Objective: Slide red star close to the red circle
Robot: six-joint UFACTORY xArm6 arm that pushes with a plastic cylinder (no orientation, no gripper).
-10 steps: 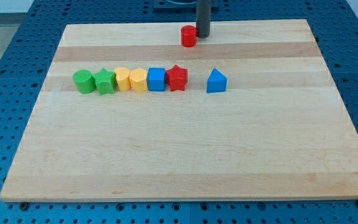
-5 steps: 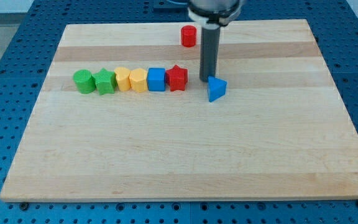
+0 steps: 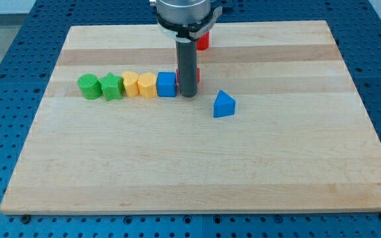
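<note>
Fingerless, my tip hides most of the red star (only slivers show).

Wooden board, pale planks, resting on a blue perforated bench. On it, one row from the view's left: green cylinder, green star, yellow block, yellow hexagon, blue cube, then red star, mostly hidden. Blue triangular block apart to the right. Red circle near the top edge, partly hidden
</note>
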